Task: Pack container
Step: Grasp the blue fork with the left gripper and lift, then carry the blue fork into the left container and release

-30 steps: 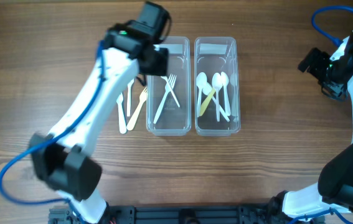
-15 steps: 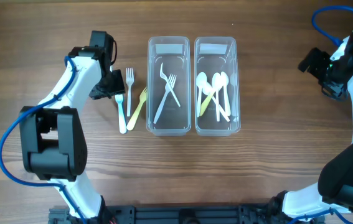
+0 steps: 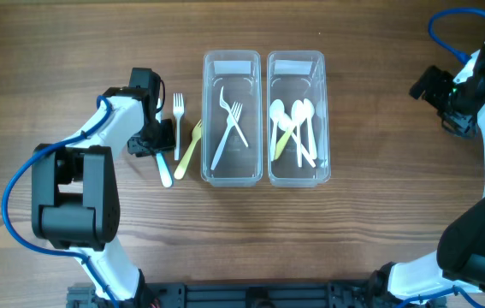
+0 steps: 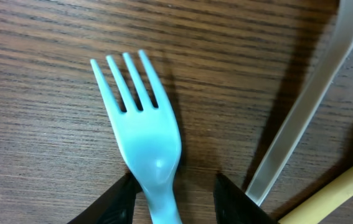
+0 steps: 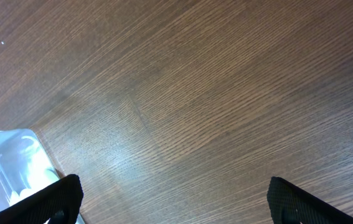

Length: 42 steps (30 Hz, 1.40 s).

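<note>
Cutlery count from overhead: three forks lie loose on the bench (image 3: 71, 51), a white fork (image 3: 178, 109), a yellow fork (image 3: 189, 147) and a pale blue fork (image 3: 165, 164), all just left of two clear containers standing side by side. The left container (image 3: 232, 62) holds two white forks, crossed. The right container (image 3: 298, 62) holds spoons (image 3: 297, 109); I make out three white bowls and one yellow piece, though the overlap makes me unsure.

My left claw (image 3: 162, 141) sits over the blue fork, and overhead hides how its jaws stand. The left wrist view settles it: the fingers (image 4: 117, 202) are parted to either side of the fork's neck. The left one is right against it and the right one shows a gap, so nothing is gripped. The fork lies flat, tines pointing away.

My right claw (image 3: 428, 85) hangs well apart at the bench's far right. Its wrist view shows the fingertips (image 5: 58, 199) spread wide over bare wood, with only a container corner in frame.
</note>
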{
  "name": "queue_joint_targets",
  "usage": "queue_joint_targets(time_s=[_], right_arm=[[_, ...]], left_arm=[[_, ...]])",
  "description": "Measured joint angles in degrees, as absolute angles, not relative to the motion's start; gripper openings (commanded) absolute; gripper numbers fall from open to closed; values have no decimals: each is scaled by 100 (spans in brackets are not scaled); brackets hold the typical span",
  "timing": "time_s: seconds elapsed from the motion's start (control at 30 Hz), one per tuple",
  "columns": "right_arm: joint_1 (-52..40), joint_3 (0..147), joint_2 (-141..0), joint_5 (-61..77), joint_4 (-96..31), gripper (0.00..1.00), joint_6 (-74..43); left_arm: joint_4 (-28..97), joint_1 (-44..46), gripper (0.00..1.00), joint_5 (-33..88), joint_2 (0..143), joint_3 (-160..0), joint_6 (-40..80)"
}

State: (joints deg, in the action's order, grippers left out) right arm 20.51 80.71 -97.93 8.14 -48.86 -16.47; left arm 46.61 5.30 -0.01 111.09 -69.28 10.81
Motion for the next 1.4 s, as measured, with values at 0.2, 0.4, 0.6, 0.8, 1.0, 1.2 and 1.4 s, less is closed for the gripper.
queue_joint_targets(time_s=[0.2,0.4,0.6,0.8,1.0,1.2,1.4], right_arm=[[2051,8071,-9793,812,-4888,95,-1647],[2051,8071,-9793,812,-4888,95,-1647],[2051,8071,-9793,812,-4886,95,-1647],[2051,8071,-9793,814,-4888,95,-1647],[2051,8071,-9793,812,-4886,95,-1647],[2051,8071,-9793,812,-4886,95,-1649],[2051,8071,-9793,814,-4886,95,-1649]], left_arm=[[4646,537,15,38,11107,-6925,1076],[4790,563,4,126,11100,-6928,1177],[5942,576,5,169,10866,-7640,1194],[6189,1212,8,165,9710,-9577,1197],[5927,2401,4,119,9673,-9686,1212],[5736,2714,15,54,10932,-9555,1214],[5520,2703,51,-40,11360,-9529,1273]])
